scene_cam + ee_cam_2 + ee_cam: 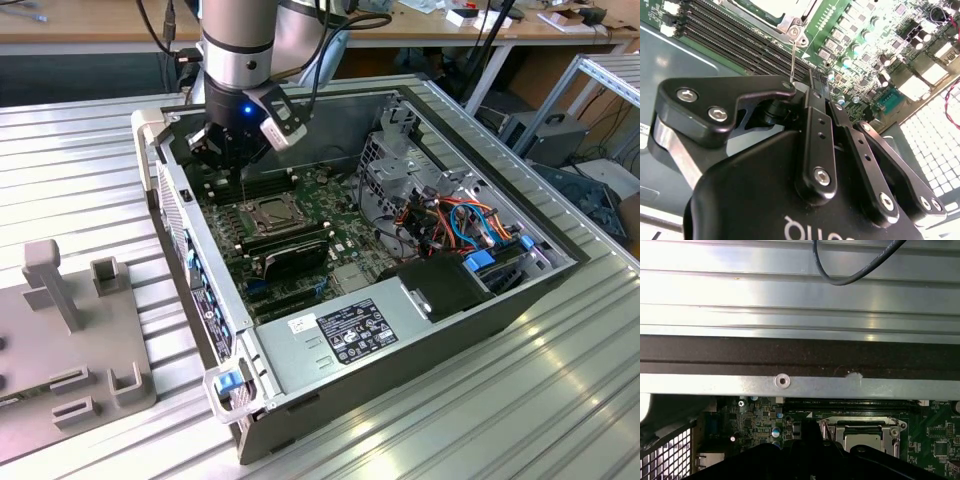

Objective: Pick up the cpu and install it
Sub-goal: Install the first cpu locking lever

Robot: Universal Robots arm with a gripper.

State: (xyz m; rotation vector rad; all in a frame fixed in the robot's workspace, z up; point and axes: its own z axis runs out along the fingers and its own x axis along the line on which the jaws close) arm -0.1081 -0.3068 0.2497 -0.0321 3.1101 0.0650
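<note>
Ribbed bench (pixel 560 380), open PC case (pixel 420 350): held gripper (pixel 812 85) closed near CPU socket (pixel 272 214), at its upright lever (pixel 793 55), likely for latching.

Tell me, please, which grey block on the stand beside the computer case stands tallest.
The T-shaped post on the stand; it rises well above the short notched blocks beside it.

Nothing reads clearly. In the exterior view's lower middle, a black label (pixel 352 332) and a white sticker (pixel 300 325) lie on the grey power supply (pixel 330 375), their print too fine. In the second wrist view, white letters (pixel 812 230) on the gripper (pixel 812 90) are cut off.
</note>
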